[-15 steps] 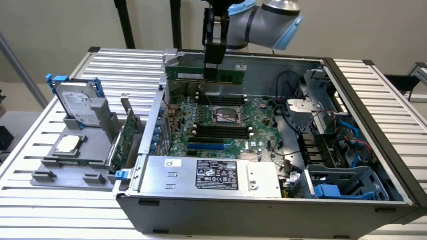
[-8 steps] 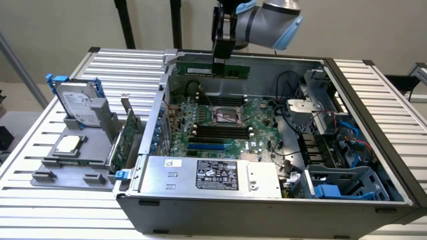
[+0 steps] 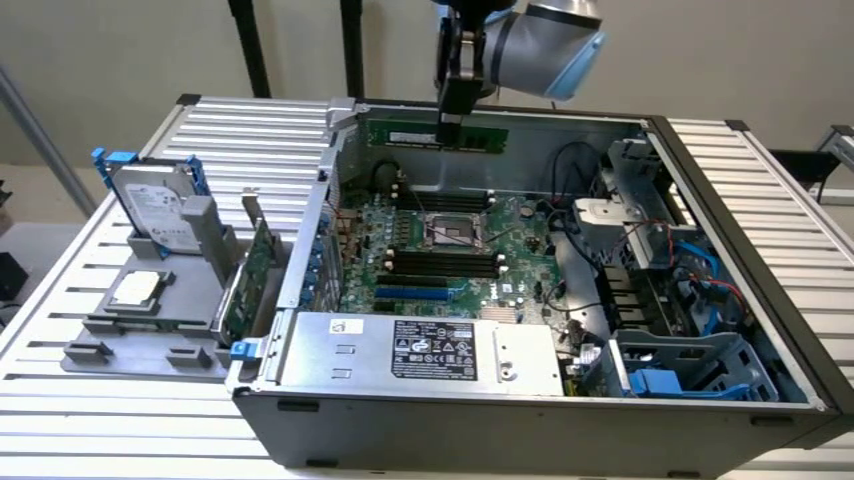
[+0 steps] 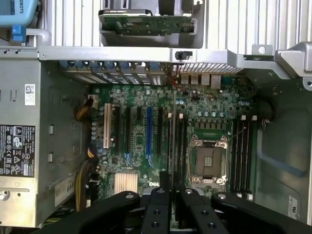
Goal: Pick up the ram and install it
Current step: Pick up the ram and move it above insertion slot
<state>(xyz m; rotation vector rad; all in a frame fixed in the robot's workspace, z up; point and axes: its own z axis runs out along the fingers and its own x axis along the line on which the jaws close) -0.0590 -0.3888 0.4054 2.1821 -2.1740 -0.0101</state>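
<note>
The ram is a long thin green stick held level and high over the far side of the open computer case. My gripper is shut on it from above, near its middle. In the wrist view the ram appears edge-on as a thin strip running out from between the black fingers. It hangs well above the green motherboard. Black memory slots lie beside the CPU socket; in the exterior view these slots sit above and below the socket.
A silver hard drive with blue rails and a lower green expansion card stand in a grey holder at the exterior view's left. The power supply fills the case's near side. Drive cages and cables crowd the exterior view's right.
</note>
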